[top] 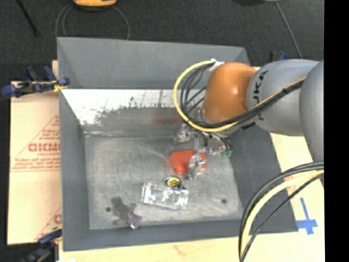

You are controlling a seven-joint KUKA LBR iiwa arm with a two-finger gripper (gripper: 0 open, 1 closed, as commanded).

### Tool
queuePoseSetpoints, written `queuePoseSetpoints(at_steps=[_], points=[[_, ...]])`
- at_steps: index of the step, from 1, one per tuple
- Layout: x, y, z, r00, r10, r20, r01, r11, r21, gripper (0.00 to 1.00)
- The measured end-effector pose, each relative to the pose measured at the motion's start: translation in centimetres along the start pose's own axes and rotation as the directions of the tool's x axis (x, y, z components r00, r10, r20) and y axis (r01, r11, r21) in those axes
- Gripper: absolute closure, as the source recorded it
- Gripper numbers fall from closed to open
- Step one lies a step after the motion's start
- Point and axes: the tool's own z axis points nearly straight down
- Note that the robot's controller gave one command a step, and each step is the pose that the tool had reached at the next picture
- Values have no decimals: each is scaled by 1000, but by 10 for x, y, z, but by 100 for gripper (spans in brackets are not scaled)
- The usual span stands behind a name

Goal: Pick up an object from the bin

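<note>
Where the bin floor runs right of middle lies one orange-red blocky item. Tool lowered at its right side, under the orange wrist cover; clenched or released, cannot tell.

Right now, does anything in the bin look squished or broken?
The shiny clear wrapper near the front of the bin looks crumpled and lies askew. The dark purplish item near the front-left looks crumpled too.
</note>
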Motion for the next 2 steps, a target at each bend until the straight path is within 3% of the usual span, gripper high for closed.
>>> queuePoseSetpoints(at_steps=[1,2], points=[[-1,1,-1,1000,2,3,-2,1000,-1,100],[13,-23,-137,983,-184,6,184,983,4,100]])
